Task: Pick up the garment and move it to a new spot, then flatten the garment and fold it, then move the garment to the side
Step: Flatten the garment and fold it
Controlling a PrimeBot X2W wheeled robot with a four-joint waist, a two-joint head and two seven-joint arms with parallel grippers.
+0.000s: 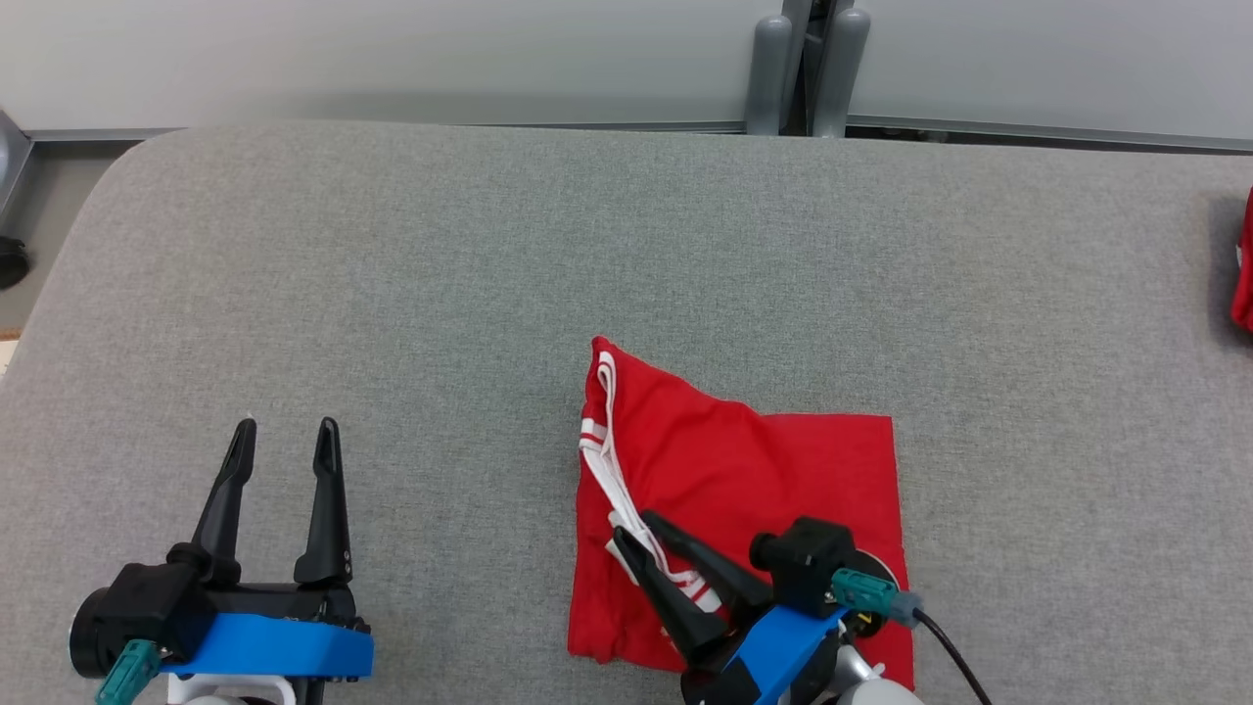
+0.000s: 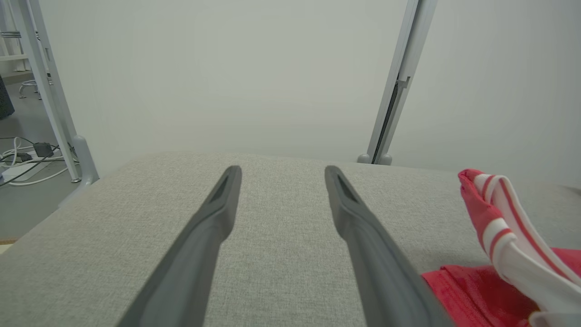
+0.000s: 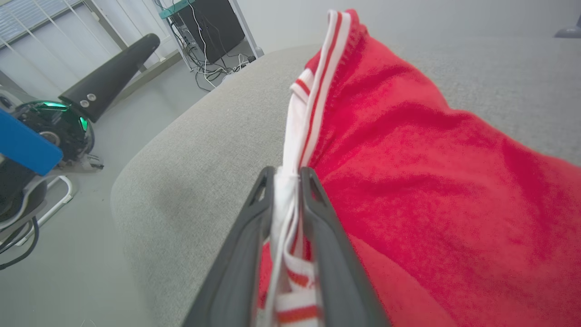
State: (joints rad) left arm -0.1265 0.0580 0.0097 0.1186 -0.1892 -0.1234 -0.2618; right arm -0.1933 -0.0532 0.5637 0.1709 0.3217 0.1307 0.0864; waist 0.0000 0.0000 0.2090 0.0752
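The garment point(image 1: 744, 460) is red with white striped trim and lies folded on the grey table point(image 1: 440, 245), near the front edge right of centre. My right gripper point(image 1: 634, 527) reaches over its near left part and is shut on the white trim. In the right wrist view, the trim point(image 3: 287, 200) is pinched between the two fingers of that gripper point(image 3: 287, 170), and red cloth point(image 3: 431, 172) spreads to the right. My left gripper point(image 1: 286, 426) stands open over bare table, well left of the garment. In the left wrist view, that gripper point(image 2: 282, 170) holds nothing, with the garment point(image 2: 476, 290) at lower right.
Another red item point(image 1: 1243, 264) lies at the table's far right edge. Grey partition posts point(image 1: 808, 69) and a pale wall stand behind the table's far edge. The table's rounded left corner point(image 1: 108, 186) drops to the floor.
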